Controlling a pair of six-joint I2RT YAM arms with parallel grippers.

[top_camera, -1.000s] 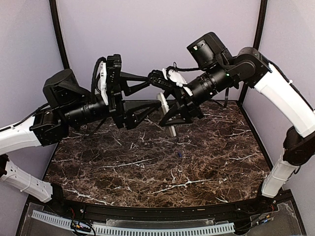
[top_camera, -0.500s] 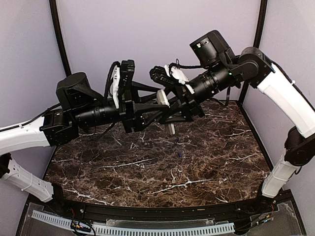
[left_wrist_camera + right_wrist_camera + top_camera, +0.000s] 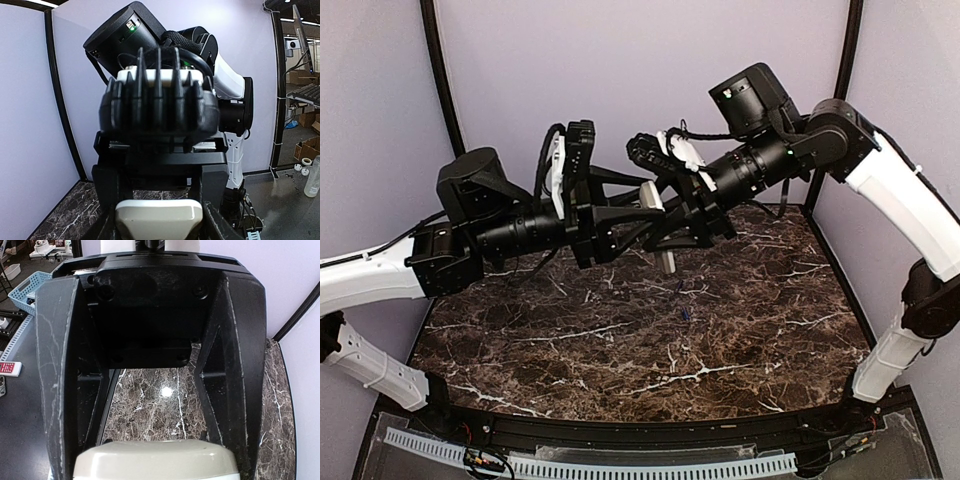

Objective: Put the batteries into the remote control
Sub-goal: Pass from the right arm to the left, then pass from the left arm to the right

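Marble-patterned dark brown table (image 3: 570, 350) fills the overhead view, with pale lilac walls around it. Two black arms meet in the air above its far half. Between them is the remote control (image 3: 666, 260), standing nearly upright with its grey-beige lower end pointing down, clear of the table. The right gripper (image 3: 663, 232) reaches in from the right and is clamped on the remote control about halfway open. The left gripper (image 3: 642, 205) reaches in from the left, with its fingers around the same remote control. Two tiny blue-purple batteries (image 3: 686, 314) lie close together on the table, below the remote control and apart from it.

From the left wrist, a rounded cream end of the remote control (image 3: 159, 219) sits at the bottom centre. The left gripper's black fingers (image 3: 107, 229) press against both of its sides, partly open to its width. Facing the camera is the ribbed black body of the right arm's wrist.

From the right wrist, the same cream end of the remote control (image 3: 155, 460) lies at the bottom edge between black fingers. The left gripper's black body faces the camera, and marble shows below.
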